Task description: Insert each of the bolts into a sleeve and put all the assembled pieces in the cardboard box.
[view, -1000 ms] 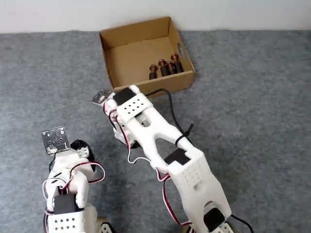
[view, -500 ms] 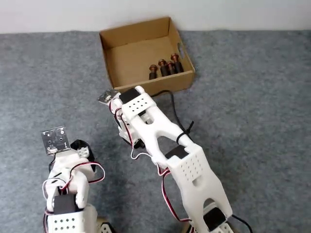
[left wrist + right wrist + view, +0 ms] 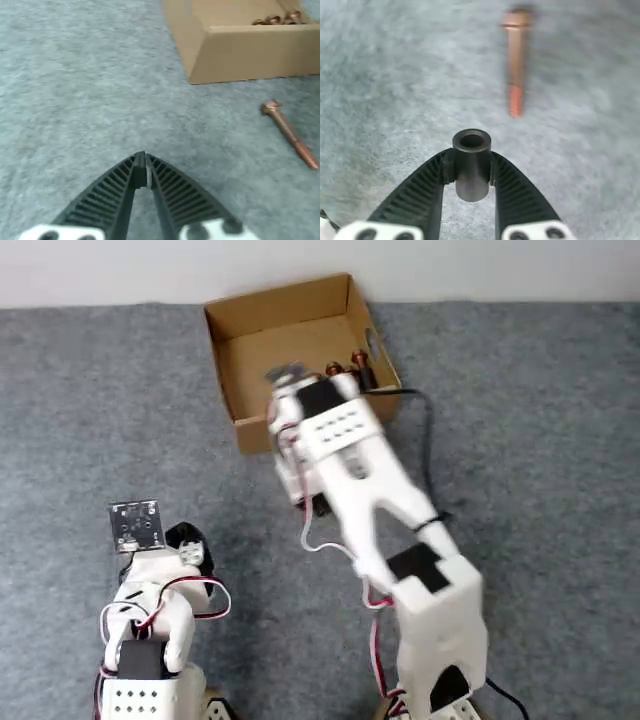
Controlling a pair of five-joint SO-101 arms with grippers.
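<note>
One loose copper bolt (image 3: 290, 132) lies flat on the grey carpet (image 3: 540, 440) just in front of the cardboard box (image 3: 250, 45), apart from its front wall, head end nearer the box. Inside the box, against its right wall, stand some assembled pieces (image 3: 360, 366); the arm hides part of them, so their count is unclear. The right gripper (image 3: 471, 160) is clamped narrow around a dark sleeve (image 3: 471, 177), held upright with its bore open upward, a short way from the bolt's threaded tip, its arm stretched to the box's front wall. The left gripper (image 3: 140, 162) sits well back from the box, fingertips pressed together on nothing.
</note>
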